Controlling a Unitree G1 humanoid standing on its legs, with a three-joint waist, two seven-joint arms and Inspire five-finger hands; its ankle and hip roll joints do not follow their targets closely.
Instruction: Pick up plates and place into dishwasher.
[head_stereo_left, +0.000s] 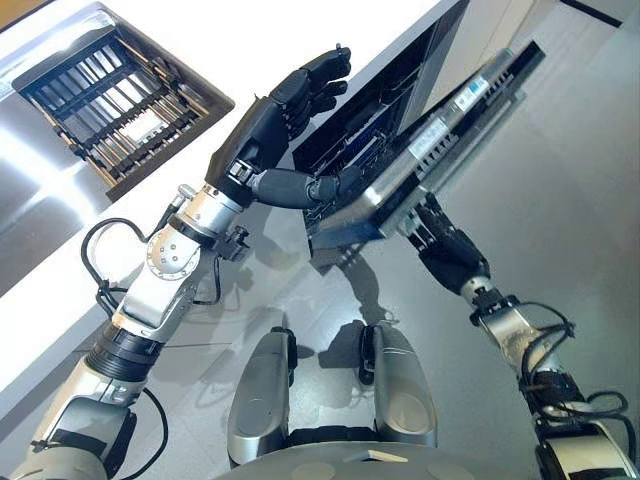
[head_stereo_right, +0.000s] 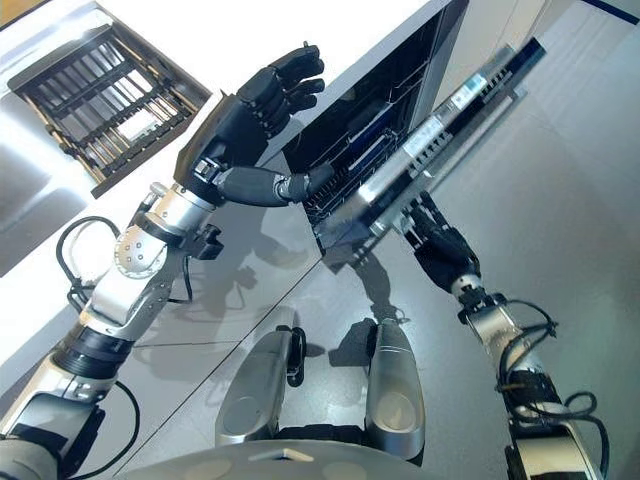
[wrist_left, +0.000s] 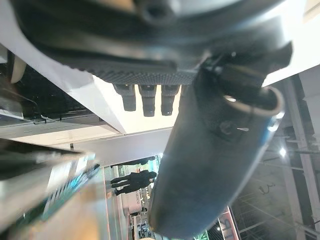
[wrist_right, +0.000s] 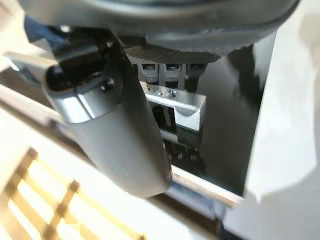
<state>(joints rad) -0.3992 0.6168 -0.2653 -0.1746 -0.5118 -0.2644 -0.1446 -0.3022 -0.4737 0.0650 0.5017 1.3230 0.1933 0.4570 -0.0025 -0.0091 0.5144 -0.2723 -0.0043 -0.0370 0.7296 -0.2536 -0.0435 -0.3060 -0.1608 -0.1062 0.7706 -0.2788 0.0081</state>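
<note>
No plates can be seen in either hand or on the white counter (head_stereo_left: 250, 40). The dishwasher (head_stereo_left: 370, 120) gapes, its door (head_stereo_left: 450, 130) partly lowered. The right hand (head_stereo_left: 445, 245) is under the door's edge, fingers open against it. The left hand (head_stereo_left: 285, 115) hovers by the opening, fingers relaxed, holding nothing. Risk: the door could slip free and drop, since it rests on fingertips alone. A dish rack (head_stereo_left: 120, 100) sits in the counter.
</note>
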